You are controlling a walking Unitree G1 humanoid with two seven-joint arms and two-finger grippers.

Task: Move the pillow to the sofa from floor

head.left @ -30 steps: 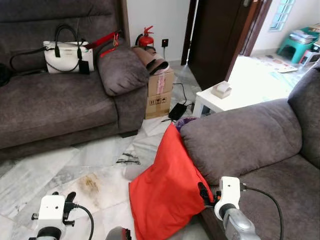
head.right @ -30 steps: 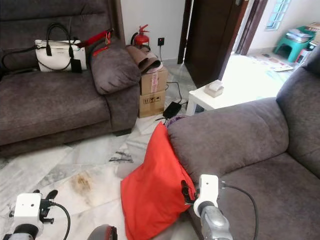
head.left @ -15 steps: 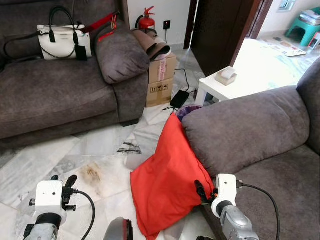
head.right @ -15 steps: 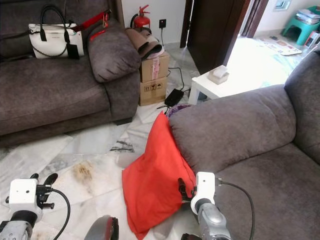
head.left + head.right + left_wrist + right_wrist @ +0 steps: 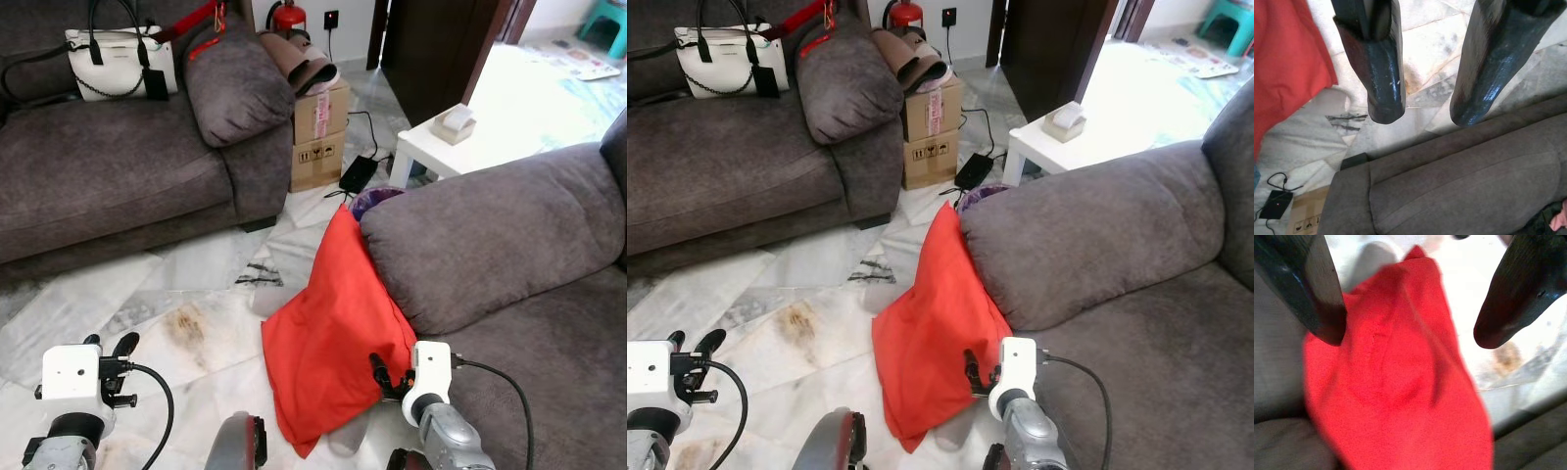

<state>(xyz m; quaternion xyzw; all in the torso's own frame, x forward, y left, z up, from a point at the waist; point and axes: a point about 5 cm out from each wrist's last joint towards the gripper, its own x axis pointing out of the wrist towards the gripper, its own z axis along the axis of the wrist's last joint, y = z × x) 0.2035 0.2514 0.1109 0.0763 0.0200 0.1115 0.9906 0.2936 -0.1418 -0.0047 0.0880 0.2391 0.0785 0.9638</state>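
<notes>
Left eye view looks down on a living room with a pale marble floor (image 5: 147, 313) between two grey-brown sofas. A red pillow (image 5: 333, 333) stands tilted on the floor, its upper corner and one edge leaning against the rounded armrest of the near sofa (image 5: 490, 245), which runs along the robot's right. The right gripper (image 5: 377, 370) hangs low at the bottom of the view, just beside the pillow's lower edge where it meets the sofa front; in the right wrist view its jaws are spread apart, released, with red fabric showing between the two black fingers (image 5: 1308, 289) and nothing grasped. The left gripper (image 5: 108, 348) sits low on the robot's left above bare floor, well apart from the pillow; the left wrist view shows its jaws likewise released, framing marble tile and the base of the far sofa (image 5: 108, 166). On that far sofa rests a white handbag (image 5: 110, 73) with black handles. Beside its armrest stands a cardboard box (image 5: 319, 127), with a black power adapter (image 5: 355, 174) on the floor nearby. A small white tabletop (image 5: 431, 147) carries a tissue box (image 5: 455, 122) near the open doorway.
</notes>
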